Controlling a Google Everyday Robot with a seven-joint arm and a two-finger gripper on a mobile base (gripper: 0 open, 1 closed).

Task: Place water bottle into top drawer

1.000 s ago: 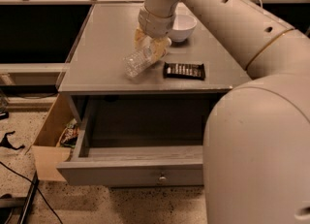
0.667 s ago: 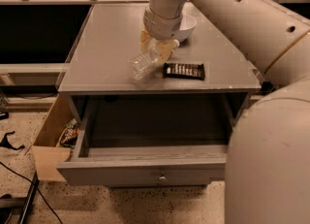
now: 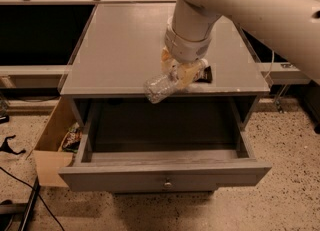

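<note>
The big arm (image 3: 250,5) has carried the water bottle (image 3: 157,89) forward to the front edge of the counter (image 3: 120,45); before, the bottle was further back on the counter, next to the dark snack bar (image 3: 206,75). The gripper (image 3: 178,74) now hangs over that front edge, just above the back of the open top drawer (image 3: 150,176); its jaws are clenched around the middle of the bottle. The bottle is tilted in the jaws; its white cap points up and to the right; its clear bottom end points down and to the left, past the edge of the counter. The bottle is not in the drawer yet. The snack bar lies on the counter just behind the gripper; part of it is hidden. The drawer is pulled out wide and looks dark inside; a small round knob (image 3: 167,183) sits in the middle of its grey front. A brown cardboard box (image 3: 47,167) stands on the floor right beside the drawer, on the left of the view.
</note>
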